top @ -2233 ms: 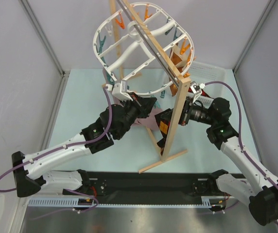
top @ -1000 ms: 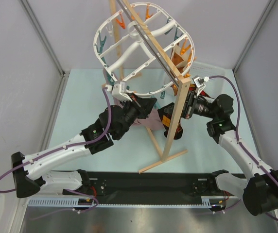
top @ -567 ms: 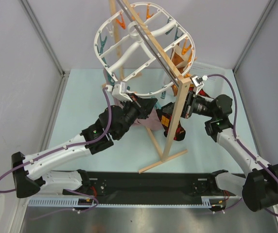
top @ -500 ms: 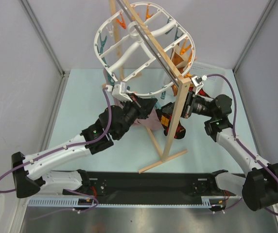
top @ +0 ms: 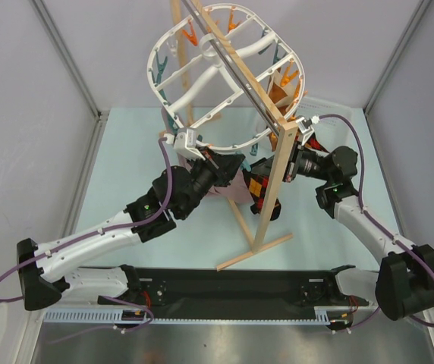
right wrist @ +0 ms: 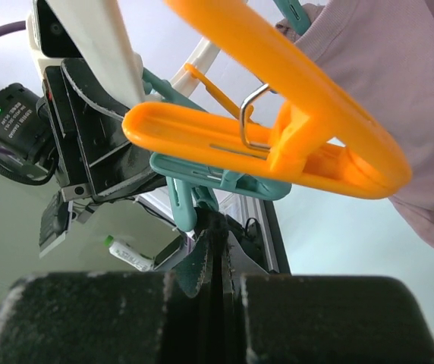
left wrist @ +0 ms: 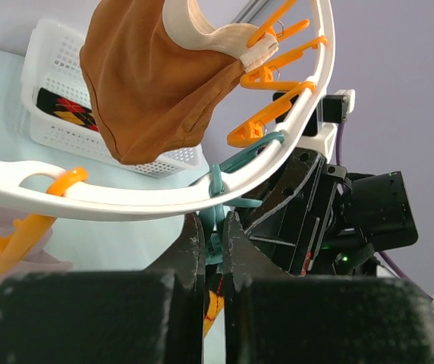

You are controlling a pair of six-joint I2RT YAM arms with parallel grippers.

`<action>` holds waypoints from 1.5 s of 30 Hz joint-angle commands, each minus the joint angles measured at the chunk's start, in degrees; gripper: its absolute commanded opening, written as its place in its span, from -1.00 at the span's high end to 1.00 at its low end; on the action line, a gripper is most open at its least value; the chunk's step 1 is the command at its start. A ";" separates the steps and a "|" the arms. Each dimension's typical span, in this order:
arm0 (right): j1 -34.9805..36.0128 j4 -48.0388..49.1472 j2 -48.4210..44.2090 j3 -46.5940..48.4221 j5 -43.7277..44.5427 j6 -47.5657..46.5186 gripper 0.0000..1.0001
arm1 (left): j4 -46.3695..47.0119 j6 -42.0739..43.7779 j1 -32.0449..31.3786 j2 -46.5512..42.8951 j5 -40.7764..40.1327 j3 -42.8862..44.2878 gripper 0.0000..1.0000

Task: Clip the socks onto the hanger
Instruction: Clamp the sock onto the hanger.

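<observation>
The white oval hanger (top: 202, 68) hangs from the wooden stand, ringed with orange and teal clips. My left gripper (top: 231, 161) is shut on a teal clip (left wrist: 215, 189) at the hanger's lower rim (left wrist: 126, 196), pinching its handles. My right gripper (top: 266, 168) is shut on the top edge of a black, red and orange check sock (top: 261, 189) and holds it right under that teal clip (right wrist: 202, 182). The sock's edge (right wrist: 214, 227) sits at the clip's mouth. A bit of the sock (left wrist: 212, 303) shows between the left fingers. A second sock (left wrist: 69, 110) lies in the white basket.
The wooden stand's post (top: 272, 189) rises between the arms, its foot (top: 255, 254) on the table. An orange garment (left wrist: 156, 83) and a mauve cloth (right wrist: 399, 91) hang from the hanger. A white basket (left wrist: 50, 136) stands beyond. An orange clip (right wrist: 278, 136) juts over the right gripper.
My right arm has moved the sock only slightly, close to the teal clip. My left gripper has stayed shut on the clip.
</observation>
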 commanded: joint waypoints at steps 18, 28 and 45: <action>1.04 11.76 1.96 3.94 -0.10 7.58 1.00 | 0.51 -0.85 0.50 -1.03 2.70 -0.87 1.00; 2.27 12.73 3.62 4.73 0.26 8.02 1.00 | 0.77 -2.34 0.85 -1.64 3.06 -2.10 0.74; 3.42 13.18 6.18 5.87 1.31 8.11 0.83 | 2.01 -2.96 1.55 -4.28 2.36 -5.00 -0.36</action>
